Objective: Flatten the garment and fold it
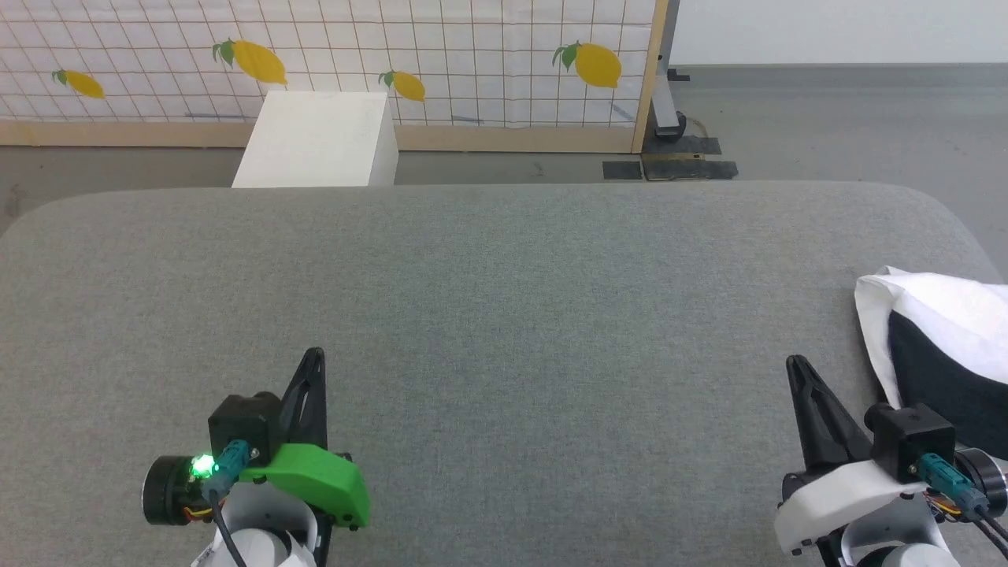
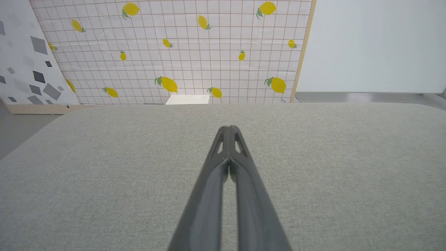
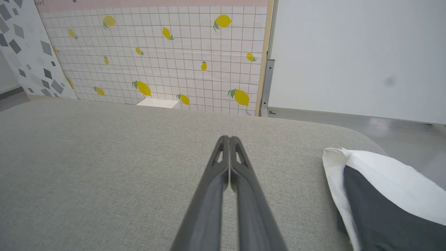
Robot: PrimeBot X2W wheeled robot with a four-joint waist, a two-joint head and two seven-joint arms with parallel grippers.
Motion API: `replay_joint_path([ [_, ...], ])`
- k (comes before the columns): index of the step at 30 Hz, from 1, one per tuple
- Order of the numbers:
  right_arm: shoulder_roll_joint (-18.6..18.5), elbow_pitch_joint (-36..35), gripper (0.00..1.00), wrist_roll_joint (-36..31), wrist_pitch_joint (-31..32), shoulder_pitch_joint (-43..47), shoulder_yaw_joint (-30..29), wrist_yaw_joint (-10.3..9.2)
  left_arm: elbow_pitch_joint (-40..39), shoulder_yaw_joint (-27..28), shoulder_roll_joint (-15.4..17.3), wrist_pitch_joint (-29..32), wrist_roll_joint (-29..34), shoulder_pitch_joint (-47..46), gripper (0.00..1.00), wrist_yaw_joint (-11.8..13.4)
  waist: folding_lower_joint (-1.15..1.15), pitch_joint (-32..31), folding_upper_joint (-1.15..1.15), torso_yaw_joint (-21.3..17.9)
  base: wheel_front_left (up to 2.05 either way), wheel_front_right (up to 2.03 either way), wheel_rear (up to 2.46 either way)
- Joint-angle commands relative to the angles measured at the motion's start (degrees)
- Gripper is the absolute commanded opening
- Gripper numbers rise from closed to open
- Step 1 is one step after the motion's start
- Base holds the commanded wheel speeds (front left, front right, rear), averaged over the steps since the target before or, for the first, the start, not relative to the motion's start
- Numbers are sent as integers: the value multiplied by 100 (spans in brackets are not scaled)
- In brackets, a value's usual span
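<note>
Far left, well above the grey surface point(image 1: 488, 268): left gripper point(image 1: 315, 353), fingers pressed together, nothing between them, tips pointing away across the fabric. A green cover point(image 1: 319, 482) sat on its wrist, with a small green light point(image 1: 203, 466) lit beside it. In the left wrist view the same left gripper point(image 2: 229, 128) showed as two dark fingers meeting at the tips, with bare grey cloth under and around them.

The middle of the surface was plain grey fabric. Behind its far edge a white box point(image 1: 319, 142) stood on the floor, and behind that a lemon-print grid panel point(image 1: 472, 55) stood upright.

At lower right was the right gripper point(image 1: 795, 361), also closed tight and holding nothing, with a white cover point(image 1: 835, 496) on its wrist. The right wrist view showed the right gripper point(image 3: 229, 138) with tips together above the cloth.

Far right: the garment point(image 1: 937, 307) lay bunched at the surface's right edge, white fabric wrapped over a dark part, cut off by the frame. In the right wrist view the garment point(image 3: 383, 181) sat just right of the fingers, not touching them.
</note>
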Motion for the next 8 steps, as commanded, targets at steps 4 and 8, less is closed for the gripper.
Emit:
replay_joint_path([
  [4, 7, -38, 0, -74, 46, -107, 33, -7, -90, 49, -26, 67, 108, 135, 0, 46, 0, -4, 47, -19, 0, 0, 0],
  [8, 7, -44, 0, -94, 76, -117, 49, -8, -141, 69, -28, 113, 149, 157, 0, 63, 0, -7, 49, -35, 0, 0, 0],
])
